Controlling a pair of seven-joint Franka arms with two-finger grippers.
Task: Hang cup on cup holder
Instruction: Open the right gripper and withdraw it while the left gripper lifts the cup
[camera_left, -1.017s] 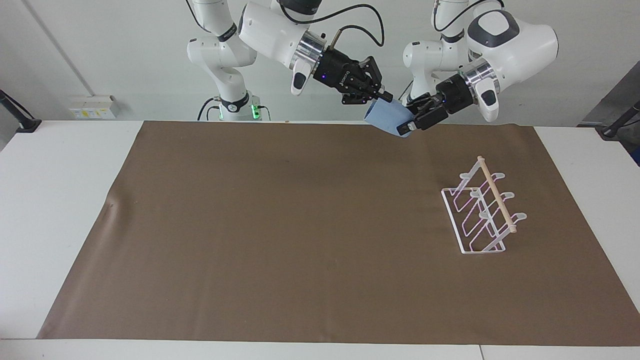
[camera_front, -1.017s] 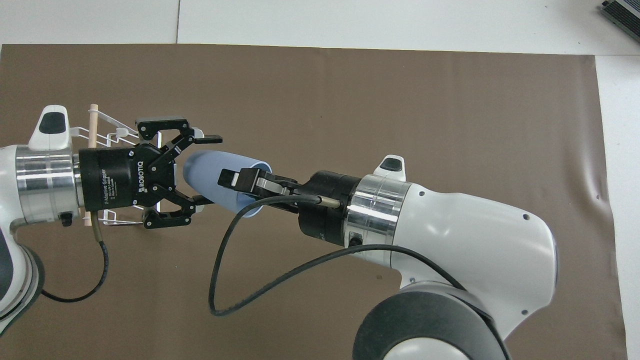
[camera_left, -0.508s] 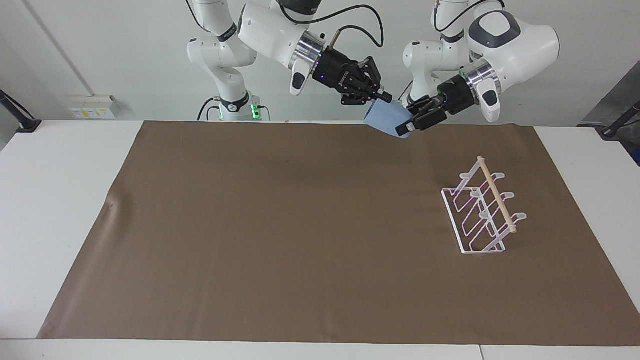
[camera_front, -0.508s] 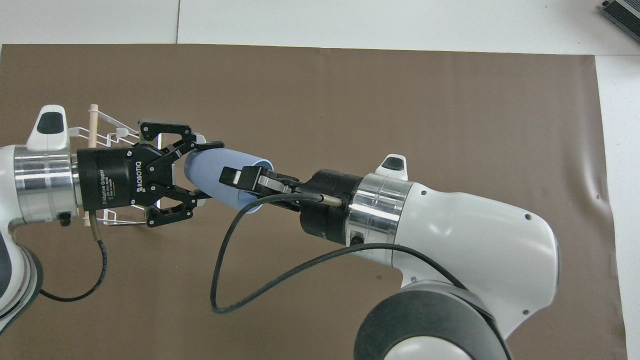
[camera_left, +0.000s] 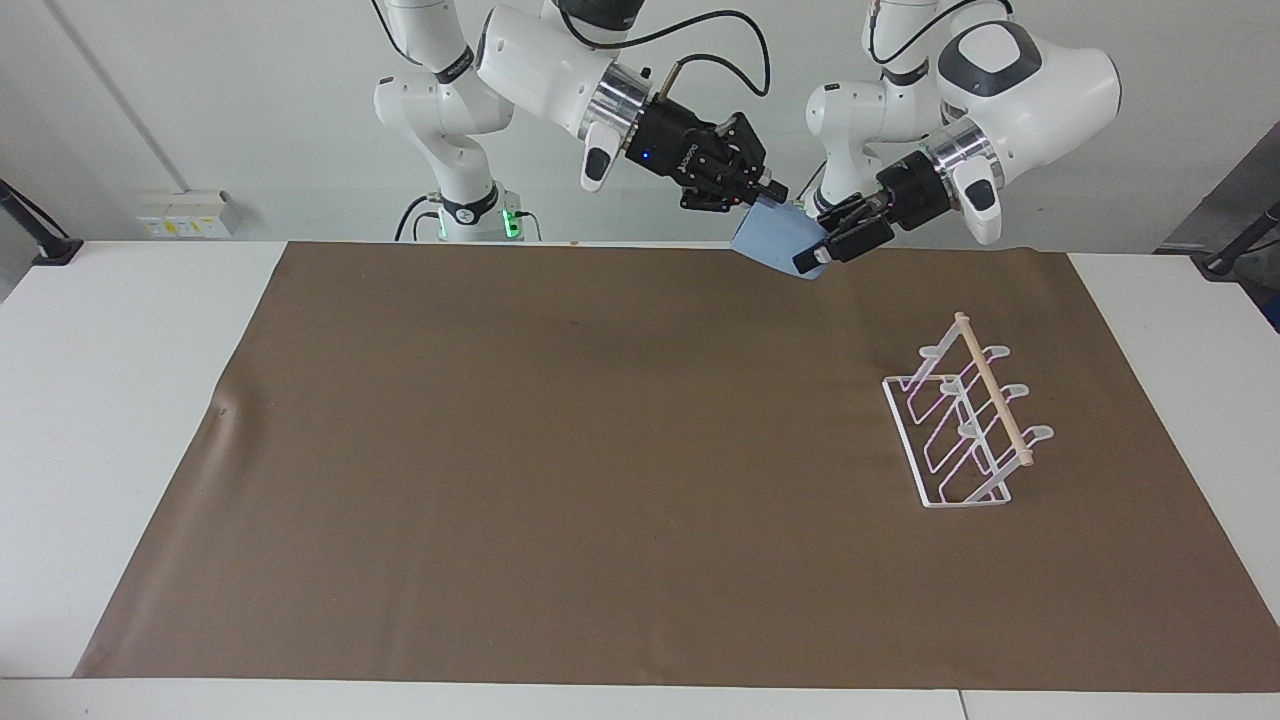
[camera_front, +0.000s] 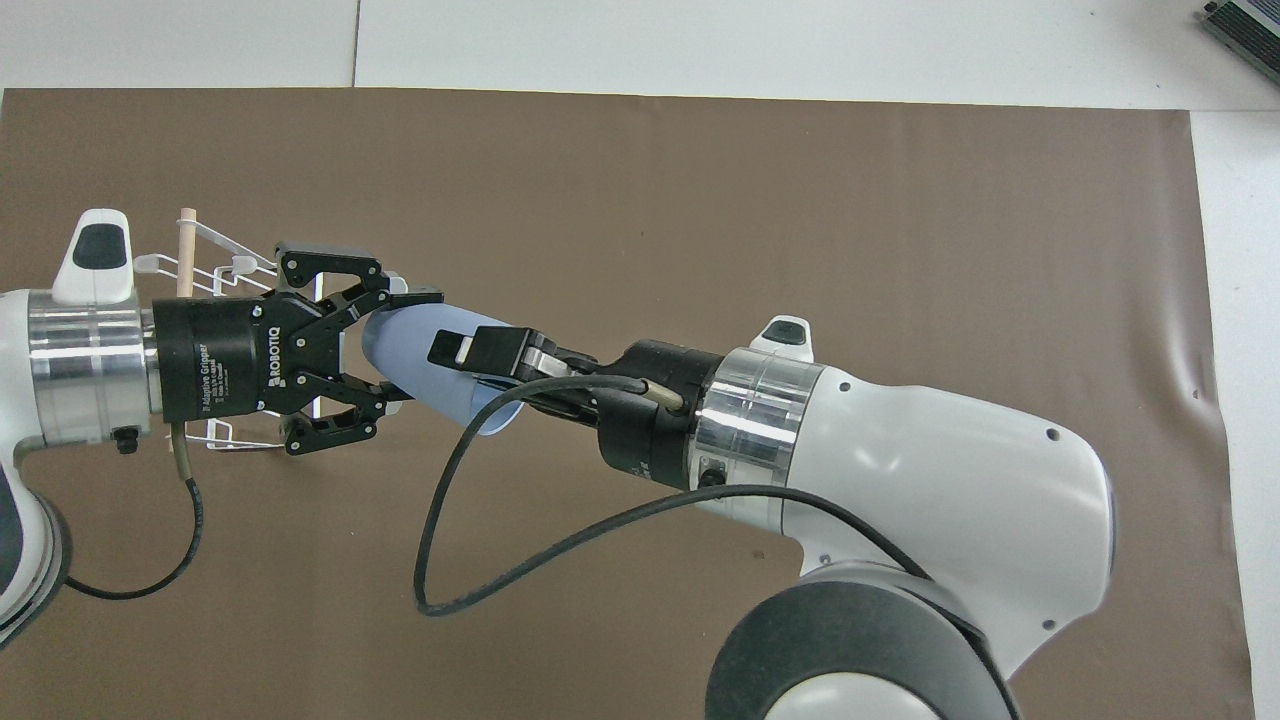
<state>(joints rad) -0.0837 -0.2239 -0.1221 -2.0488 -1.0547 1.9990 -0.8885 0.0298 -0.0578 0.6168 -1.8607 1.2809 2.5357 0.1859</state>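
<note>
Cup (camera_left: 775, 238), one smooth pale-blue tapered tumbler, lies tilted in the air: left tool (camera_left: 822, 238) clenched on its narrow base, right tool (camera_left: 770, 192) at its rim, grip unclear. One white wire holder (camera_left: 960, 425) stands at four o'clock on the brown-covered worktop (camera_left: 600, 450).

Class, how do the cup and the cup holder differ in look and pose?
The cup is solid light blue; the cup holder is white wire with a wooden dowel. The cup is airborne, tilted, left gripper shut on its base, right gripper at its rim; the cup holder stands on the mat.
</note>
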